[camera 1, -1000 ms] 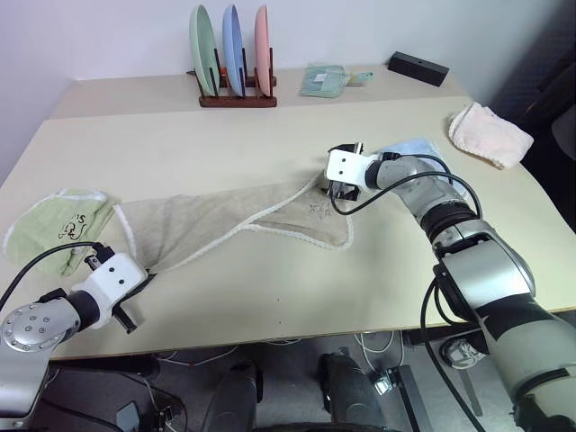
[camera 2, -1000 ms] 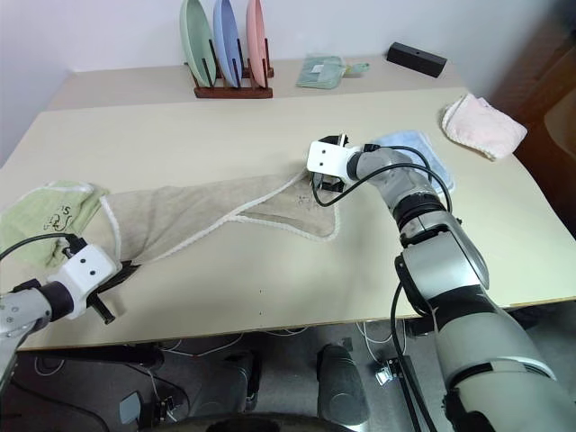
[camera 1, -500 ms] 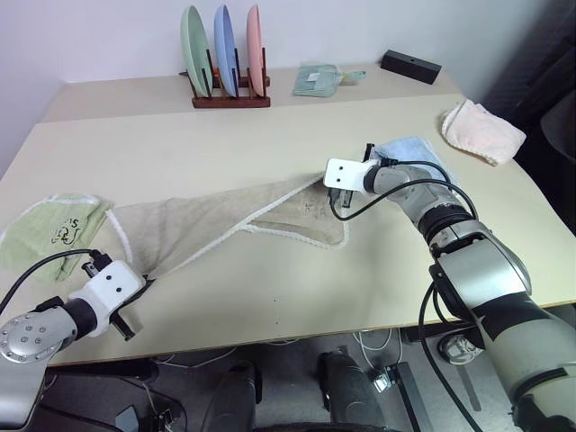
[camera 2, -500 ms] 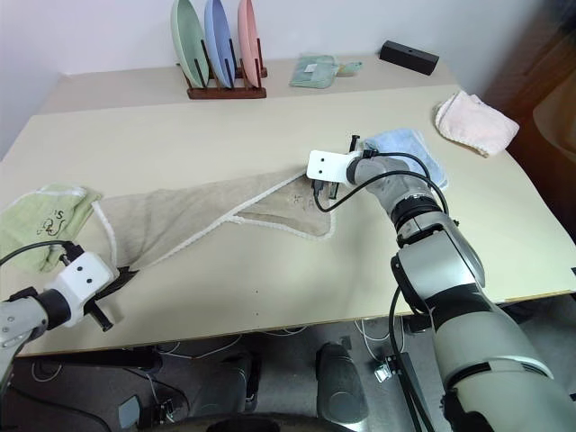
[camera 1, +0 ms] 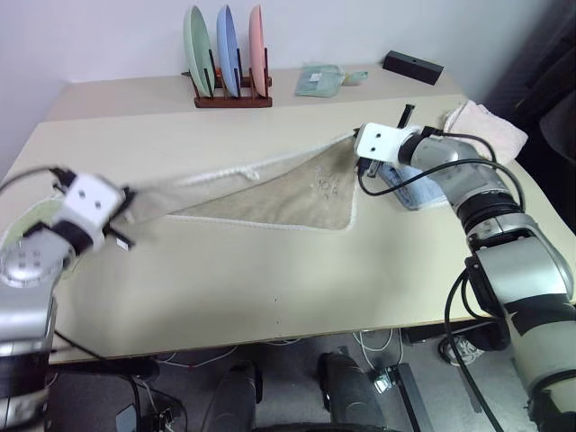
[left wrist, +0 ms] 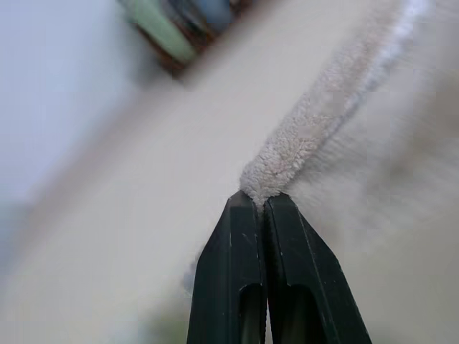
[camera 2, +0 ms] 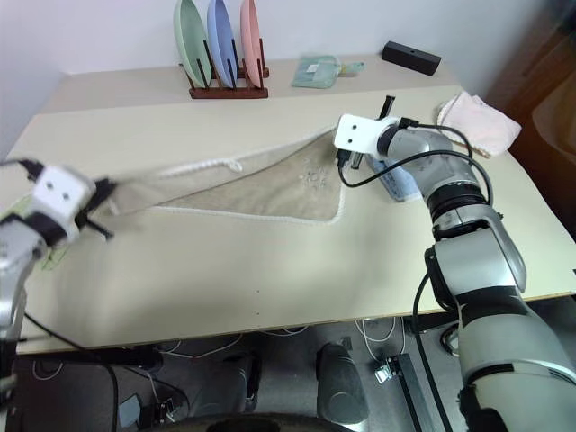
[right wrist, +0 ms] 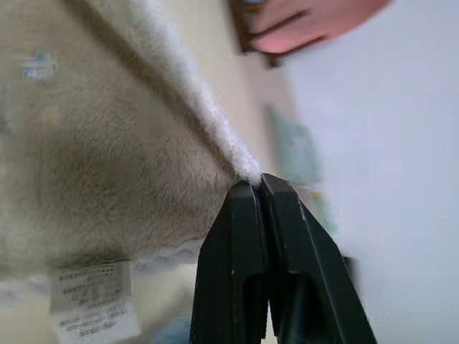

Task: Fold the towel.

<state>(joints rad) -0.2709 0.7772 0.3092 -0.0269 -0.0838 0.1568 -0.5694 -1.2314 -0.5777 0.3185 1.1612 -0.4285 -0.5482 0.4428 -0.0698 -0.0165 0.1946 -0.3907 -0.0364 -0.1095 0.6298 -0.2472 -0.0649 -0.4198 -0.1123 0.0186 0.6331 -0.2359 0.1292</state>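
the left gripper [left wrist: 259, 203] is pressed shut on one end of the towel [camera 1: 270, 193], its two black fingers [left wrist: 233, 272] pinching a bunched tip of terry. the right gripper [right wrist: 257, 185] is likewise clamped on the towel's opposite corner, right at the white corded edge, with a care label [right wrist: 92, 300] hanging from the cloth close under it. the towel is stretched between the two grippers above the table [camera 1: 270, 288], its upper edge taut and lifted, the rest draping down in a triangle whose lower hem lies on the table surface. a faint embroidered mark [camera 1: 326, 183] sits on the towel nearer the right gripper's end. beyond the towel, at the far side of the table, stands a plate rack [camera 1: 229, 67] with green, blue and pink plates. a light blue cloth [camera 1: 416, 191] lies just past the towel's right end, under the right arm, and a pale pink cloth [camera 1: 490, 126] lies farther out that way.
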